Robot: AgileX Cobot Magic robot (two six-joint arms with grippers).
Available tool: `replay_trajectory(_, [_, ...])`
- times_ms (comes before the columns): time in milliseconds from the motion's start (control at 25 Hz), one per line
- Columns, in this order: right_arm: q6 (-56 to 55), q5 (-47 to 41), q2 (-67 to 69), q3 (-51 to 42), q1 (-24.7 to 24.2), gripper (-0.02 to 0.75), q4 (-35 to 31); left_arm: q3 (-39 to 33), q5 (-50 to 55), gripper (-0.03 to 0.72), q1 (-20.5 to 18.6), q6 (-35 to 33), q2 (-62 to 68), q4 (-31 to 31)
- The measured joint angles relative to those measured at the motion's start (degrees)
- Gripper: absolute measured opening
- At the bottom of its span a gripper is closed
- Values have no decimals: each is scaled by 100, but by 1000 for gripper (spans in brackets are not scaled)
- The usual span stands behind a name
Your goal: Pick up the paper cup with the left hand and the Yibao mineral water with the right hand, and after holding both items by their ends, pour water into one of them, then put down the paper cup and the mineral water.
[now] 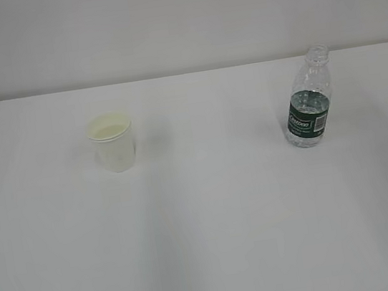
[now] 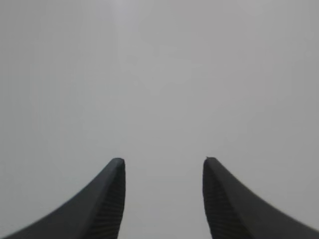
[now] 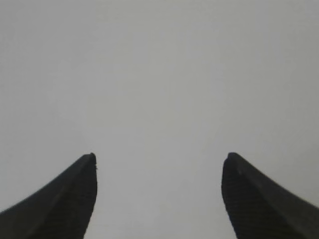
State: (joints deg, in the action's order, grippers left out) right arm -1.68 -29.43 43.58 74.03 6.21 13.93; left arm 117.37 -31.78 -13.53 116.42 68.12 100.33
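1. Two task objects stand upright and well apart on a plain white table in the exterior view: the white paper cup at about 9 o'clock from centre, and the uncapped Yibao mineral water bottle at about 3 o'clock.
2. Neither arm shows in the exterior view. Each wrist view shows only bare white surface between two dark fingers.
3. The left hand has its jaws apart with nothing between them. The right hand has its jaws spread wider, also empty.
4. Risk: the cup looks light and thin-walled, so a fingertip bumping its side could push it over, and a hard squeeze could crumple it.
5. Risk: the bottle has no cap and water reaches about to the top of its green label, so a knock or an early tilt would likely spill it.
6. Risk: the ribbed clear plastic may slip or flex if gripped too near its end.
7. Risk: neither wrist camera sees its target, so a misaligned approach is possible.
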Motion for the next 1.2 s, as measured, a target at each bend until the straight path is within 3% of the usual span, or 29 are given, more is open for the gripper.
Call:
replay_trajectory(160, [0,0,0,0,0,589,0,0,-124,359,0,379,-13,434])
replay_trajectory(360, [0,0,0,0,0,589,0,0,-191,358,0,811,-13,531])
replay_trajectory(600, [0,0,0,0,0,589,0,0,-224,356,-329,1094,-72,543])
replay_trajectory(1080, [0,0,0,0,0,590,0,0,-385,351,-363,1134,-156,528])
replay_trajectory(1200, [0,0,0,0,0,589,0,0,-385,350,-363,870,-167,236])
